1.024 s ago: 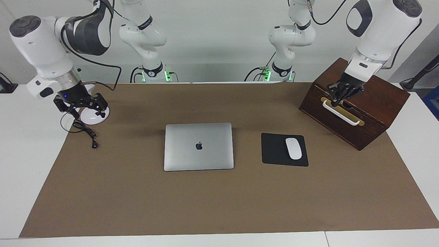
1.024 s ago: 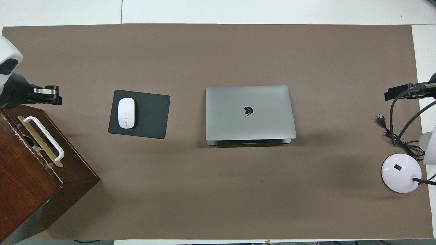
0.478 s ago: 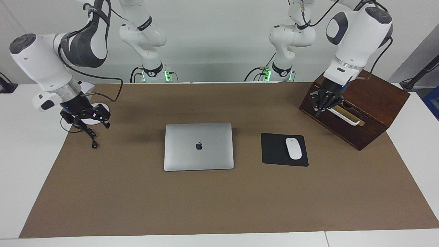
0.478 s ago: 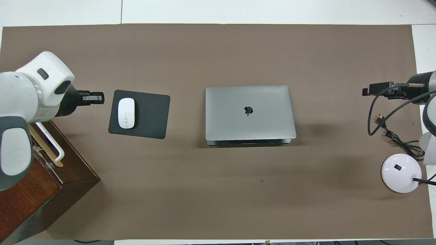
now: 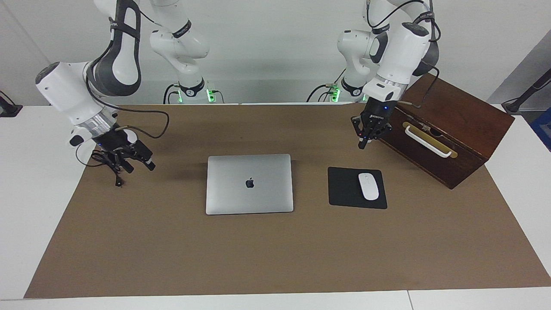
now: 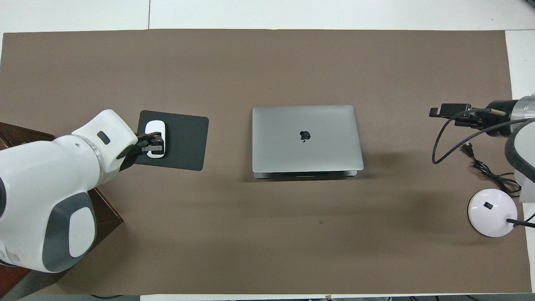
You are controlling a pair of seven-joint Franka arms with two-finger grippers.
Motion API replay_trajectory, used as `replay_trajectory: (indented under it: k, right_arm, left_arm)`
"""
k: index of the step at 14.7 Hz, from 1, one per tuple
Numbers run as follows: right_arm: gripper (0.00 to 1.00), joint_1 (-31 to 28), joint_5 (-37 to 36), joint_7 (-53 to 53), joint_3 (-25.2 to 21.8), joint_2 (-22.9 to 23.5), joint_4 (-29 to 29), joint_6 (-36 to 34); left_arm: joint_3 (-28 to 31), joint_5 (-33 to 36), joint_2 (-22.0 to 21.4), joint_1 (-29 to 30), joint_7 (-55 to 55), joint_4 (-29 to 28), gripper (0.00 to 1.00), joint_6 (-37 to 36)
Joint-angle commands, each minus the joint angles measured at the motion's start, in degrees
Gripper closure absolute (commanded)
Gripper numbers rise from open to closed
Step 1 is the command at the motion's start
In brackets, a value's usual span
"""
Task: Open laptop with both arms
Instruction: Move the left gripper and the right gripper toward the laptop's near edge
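Observation:
The silver-grey laptop (image 5: 249,183) (image 6: 307,138) lies shut and flat in the middle of the brown mat, with the dark logo on its lid facing up. My left gripper (image 5: 363,144) (image 6: 155,144) hangs shut and holds nothing. It is in the air beside the wooden box's corner, over the mouse pad's edge, toward the left arm's end from the laptop. My right gripper (image 5: 137,163) (image 6: 439,112) hangs low over the mat toward the right arm's end, well apart from the laptop. Neither gripper touches the laptop.
A black mouse pad (image 5: 344,189) (image 6: 184,142) with a white mouse (image 5: 369,186) (image 6: 156,125) lies beside the laptop. A dark wooden box (image 5: 447,129) with a white handle stands at the left arm's end. A white round lamp base (image 6: 492,212) and a black cable (image 6: 485,167) lie at the right arm's end.
Both arms have swung in from the table's ends toward the laptop. The left gripper left the box's handle and came over the mouse pad. The right gripper came down above the lamp's cable.

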Motion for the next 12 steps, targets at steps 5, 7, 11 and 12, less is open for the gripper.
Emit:
replay_trajectory:
  k: [5, 7, 11, 12]
  right_arm:
    - [0.00, 6.6, 3.2, 3.6, 0.1, -2.6, -4.7, 7.4]
    - [0.00, 8.5, 3.2, 6.4, 0.1, -2.5, -4.7, 9.0]
    - [0.00, 12.8, 3.1, 13.6, 0.1, -2.2, -4.7, 11.8]
    - [0.00, 14.2, 3.1, 16.3, 0.1, -2.1, -4.7, 12.6]
  left_arm:
    - [0.8, -1.1, -9.8, -8.0, -0.3, -18.8, 1.00, 15.2]
    - [0.8, -1.1, -10.4, -9.9, -0.6, -21.6, 1.00, 17.9]
    - [0.8, -1.1, -9.7, -14.5, -3.1, -26.1, 1.00, 26.6]
    - [0.8, -1.1, -9.0, -15.3, -3.8, -26.4, 1.00, 27.9]
